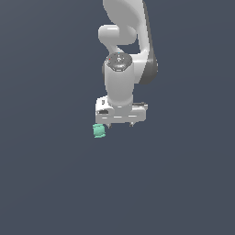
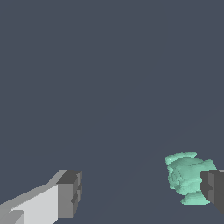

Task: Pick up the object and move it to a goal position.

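In the wrist view the mint-green object is a small lumpy blob, roughly barrel-shaped, its sides banded with uneven ridges. One dark fingertip overlaps its edge, so part of the blob is hidden there; whether the pad actually touches it cannot be told. The other fingertip, on its white finger, stands well apart from the first, with bare grey ground between them: the gripper is spread wide and holds nothing.

In the exterior view, just below the frame's centre, the object sits beneath the exterior view's left end of the white gripper. The fingers are tiny and hard to make out. The Panda arm rises above, cut off at the frame's top.
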Robot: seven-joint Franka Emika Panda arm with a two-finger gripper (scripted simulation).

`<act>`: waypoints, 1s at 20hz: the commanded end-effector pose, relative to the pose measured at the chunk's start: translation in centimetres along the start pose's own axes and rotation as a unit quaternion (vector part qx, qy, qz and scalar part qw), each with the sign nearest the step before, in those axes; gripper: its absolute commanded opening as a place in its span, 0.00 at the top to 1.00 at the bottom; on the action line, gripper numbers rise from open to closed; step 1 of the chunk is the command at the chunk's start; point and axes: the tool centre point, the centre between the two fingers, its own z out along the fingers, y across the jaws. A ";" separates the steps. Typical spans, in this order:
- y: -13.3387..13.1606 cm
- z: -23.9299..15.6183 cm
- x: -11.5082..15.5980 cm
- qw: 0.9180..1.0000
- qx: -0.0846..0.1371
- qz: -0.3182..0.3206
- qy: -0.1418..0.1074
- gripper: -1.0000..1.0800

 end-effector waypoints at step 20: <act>9.2 5.9 -4.8 0.998 -0.013 -0.062 -0.006 0.04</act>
